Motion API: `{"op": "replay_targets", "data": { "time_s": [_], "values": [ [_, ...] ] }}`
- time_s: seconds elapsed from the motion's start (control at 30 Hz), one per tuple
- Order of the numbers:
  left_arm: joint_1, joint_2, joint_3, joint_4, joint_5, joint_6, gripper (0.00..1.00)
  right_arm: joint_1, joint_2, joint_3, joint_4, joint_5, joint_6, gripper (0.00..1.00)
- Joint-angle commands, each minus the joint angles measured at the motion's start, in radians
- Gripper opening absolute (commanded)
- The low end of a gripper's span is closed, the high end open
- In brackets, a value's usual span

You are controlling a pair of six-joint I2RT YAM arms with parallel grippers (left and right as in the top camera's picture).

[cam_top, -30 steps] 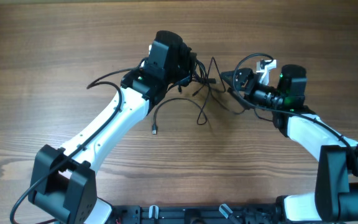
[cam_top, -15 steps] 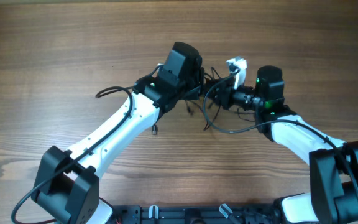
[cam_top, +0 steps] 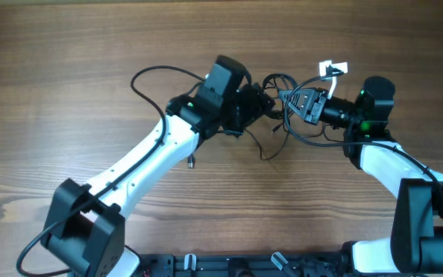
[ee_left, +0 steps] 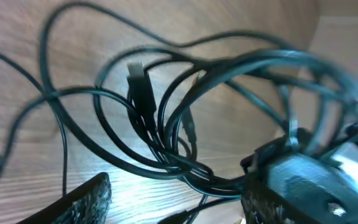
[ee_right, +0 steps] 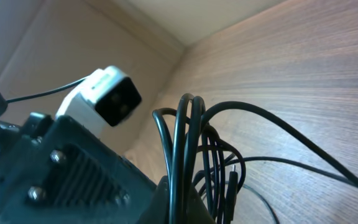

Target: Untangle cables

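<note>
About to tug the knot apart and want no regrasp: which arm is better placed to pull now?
Right. The right fingers are shut on the cables, several strands clamped. The left fingers stand open, loops only lying loose between them, so that arm would probably need to close first.

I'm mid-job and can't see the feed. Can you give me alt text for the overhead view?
A knot of thin black cables is bunched between two robot pincers over a wooden table. The right pincer is shut on the cables, and the left pincer stands open at the knot's other side.
</note>
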Motion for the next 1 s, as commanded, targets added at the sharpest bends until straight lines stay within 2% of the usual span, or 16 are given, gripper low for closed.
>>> {"op": "replay_targets", "data": {
  "time_s": [0.0, 0.03, 0.1, 0.13, 0.23, 0.37, 0.43, 0.53, 0.57, 0.6, 0.63, 0.67, 0.77, 0.83, 0.9, 0.97],
  "values": [
    [-0.046, 0.09, 0.008, 0.015, 0.008, -0.153, 0.63, 0.005, 0.003, 0.01, 0.009, -0.075, 0.0, 0.04],
    [-0.052, 0.109, 0.008, 0.022, 0.008, -0.172, 0.55, 0.005, 0.003, 0.01, 0.009, -0.079, 0.0, 0.04],
    [-0.056, 0.159, 0.008, 0.032, -0.003, -0.185, 0.15, 0.005, 0.003, 0.01, 0.009, -0.079, -0.001, 0.04],
    [-0.053, 0.168, 0.008, 0.021, -0.037, -0.182, 0.04, 0.005, 0.003, 0.01, 0.009, -0.079, -0.004, 0.04],
    [-0.003, 0.148, 0.008, -0.035, -0.032, -0.156, 0.04, 0.0, 0.003, 0.01, 0.004, -0.078, -0.036, 0.04],
    [0.121, 0.021, 0.008, -0.084, 0.124, 0.004, 0.04, -0.042, 0.004, 0.01, -0.138, 0.063, -0.124, 0.04],
    [0.151, -0.046, 0.008, -0.084, 0.12, 0.004, 0.06, -0.047, 0.004, 0.01, -0.237, 0.132, -0.2, 0.04],
    [0.152, -0.075, 0.008, -0.084, 0.083, 0.03, 0.2, -0.047, 0.004, 0.01, -0.287, 0.145, -0.21, 0.04],
    [0.152, -0.074, 0.008, -0.085, 0.083, 0.03, 0.34, -0.047, 0.004, 0.01, -0.287, 0.145, -0.211, 0.04],
    [0.15, -0.073, 0.008, -0.085, 0.083, 0.029, 0.56, -0.047, 0.004, 0.01, -0.286, 0.145, -0.21, 0.04],
    [0.149, -0.073, 0.008, -0.085, 0.082, 0.03, 0.71, -0.047, 0.004, 0.01, -0.287, 0.145, -0.21, 0.04],
    [0.142, -0.073, 0.008, -0.089, 0.074, 0.029, 0.75, -0.047, 0.004, 0.01, -0.287, 0.145, -0.21, 0.04],
    [0.093, -0.071, 0.008, -0.099, -0.019, 0.024, 0.82, -0.047, 0.004, 0.01, -0.29, 0.145, -0.21, 0.04],
    [0.042, -0.055, 0.008, -0.098, -0.101, -0.055, 0.85, -0.047, 0.004, 0.01, -0.294, 0.144, -0.21, 0.04],
    [0.004, -0.016, 0.008, -0.096, -0.176, -0.133, 0.72, -0.047, 0.004, 0.01, -0.295, 0.144, -0.209, 0.04],
    [-0.017, 0.053, 0.008, -0.067, -0.175, -0.206, 0.7, -0.047, 0.004, 0.01, -0.295, 0.144, -0.207, 0.04]
  ]
}}
